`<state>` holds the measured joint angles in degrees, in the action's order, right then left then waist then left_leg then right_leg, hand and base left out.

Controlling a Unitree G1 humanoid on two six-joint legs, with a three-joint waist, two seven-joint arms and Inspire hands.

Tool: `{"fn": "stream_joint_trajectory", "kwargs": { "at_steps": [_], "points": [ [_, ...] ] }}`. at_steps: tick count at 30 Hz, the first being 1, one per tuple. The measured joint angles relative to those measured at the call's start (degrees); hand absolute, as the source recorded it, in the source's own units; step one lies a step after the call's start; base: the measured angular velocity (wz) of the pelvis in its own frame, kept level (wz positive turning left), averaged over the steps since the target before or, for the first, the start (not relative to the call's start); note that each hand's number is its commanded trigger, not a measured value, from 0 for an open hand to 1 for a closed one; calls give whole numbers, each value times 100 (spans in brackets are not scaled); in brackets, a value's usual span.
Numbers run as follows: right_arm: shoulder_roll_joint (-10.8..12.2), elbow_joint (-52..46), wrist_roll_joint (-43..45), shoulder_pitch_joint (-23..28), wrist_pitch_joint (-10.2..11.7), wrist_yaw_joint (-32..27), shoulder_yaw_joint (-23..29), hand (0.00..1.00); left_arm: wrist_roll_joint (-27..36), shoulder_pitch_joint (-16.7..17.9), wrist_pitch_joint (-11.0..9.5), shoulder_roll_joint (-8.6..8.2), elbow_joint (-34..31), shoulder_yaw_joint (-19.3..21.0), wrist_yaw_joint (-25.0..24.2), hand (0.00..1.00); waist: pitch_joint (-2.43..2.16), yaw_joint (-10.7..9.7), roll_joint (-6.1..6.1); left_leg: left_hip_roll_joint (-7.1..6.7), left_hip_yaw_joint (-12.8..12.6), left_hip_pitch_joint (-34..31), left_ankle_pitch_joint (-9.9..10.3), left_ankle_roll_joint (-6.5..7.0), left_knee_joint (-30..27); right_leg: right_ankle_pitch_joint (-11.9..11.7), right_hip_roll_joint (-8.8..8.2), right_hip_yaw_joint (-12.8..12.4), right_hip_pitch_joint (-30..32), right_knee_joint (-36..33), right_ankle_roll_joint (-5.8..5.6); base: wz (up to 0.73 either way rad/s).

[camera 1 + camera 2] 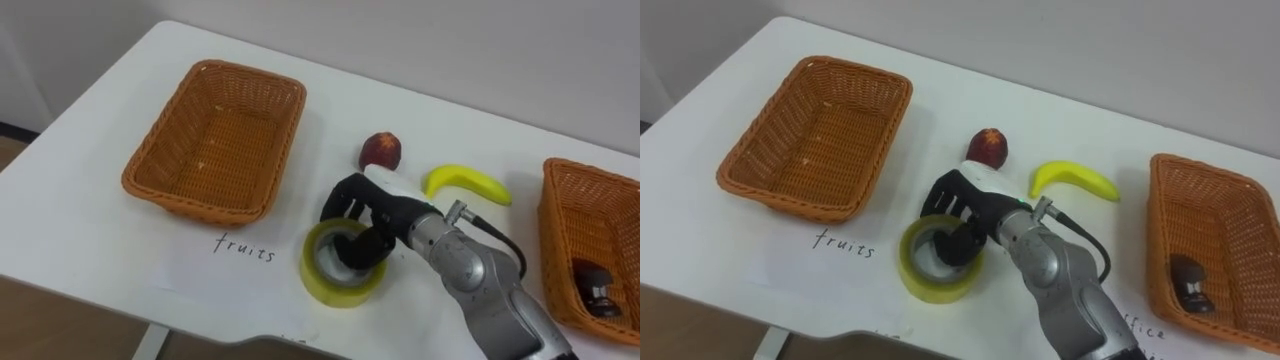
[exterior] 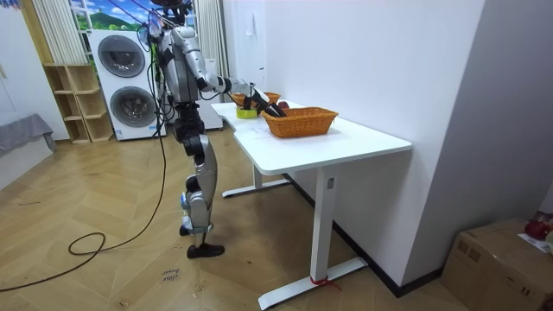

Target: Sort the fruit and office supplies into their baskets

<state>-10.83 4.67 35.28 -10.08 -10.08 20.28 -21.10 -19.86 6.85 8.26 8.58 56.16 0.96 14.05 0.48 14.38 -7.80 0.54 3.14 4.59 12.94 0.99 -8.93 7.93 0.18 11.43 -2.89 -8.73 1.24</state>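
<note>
Yellow tape roll (image 1: 338,293) lies flat on the white bench (image 1: 90,230), near its front edge. I read the right hand's (image 1: 385,212) fingers (image 1: 352,254) as curled over its rim into the core, gripping it. Just behind are a red apple (image 1: 381,151) and a banana (image 1: 468,183). Handwritten "fruits" marks the left basket (image 1: 190,200). The right basket (image 1: 558,240) holds a dark item (image 1: 598,285).

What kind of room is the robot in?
Probably a home's laundry or utility room, perhaps a mock-up for testing. Two stacked washing machines stand by a wooden shelf, the floor is wood planks, and the white table carries wicker baskets and the yellow tape roll the robot's right hand grips.
</note>
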Motion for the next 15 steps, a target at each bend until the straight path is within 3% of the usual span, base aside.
{"fn": "stream_joint_trajectory", "kwargs": {
  "at_steps": [15],
  "points": [
    [-22,-60,-181,2,-1,3,69,100,14,42,-82,-17,-227,-12,53,0,5,-67,6,-1,3,2,-1,1,8,0,-1,-19,3,0,0,0]
  ]
}}
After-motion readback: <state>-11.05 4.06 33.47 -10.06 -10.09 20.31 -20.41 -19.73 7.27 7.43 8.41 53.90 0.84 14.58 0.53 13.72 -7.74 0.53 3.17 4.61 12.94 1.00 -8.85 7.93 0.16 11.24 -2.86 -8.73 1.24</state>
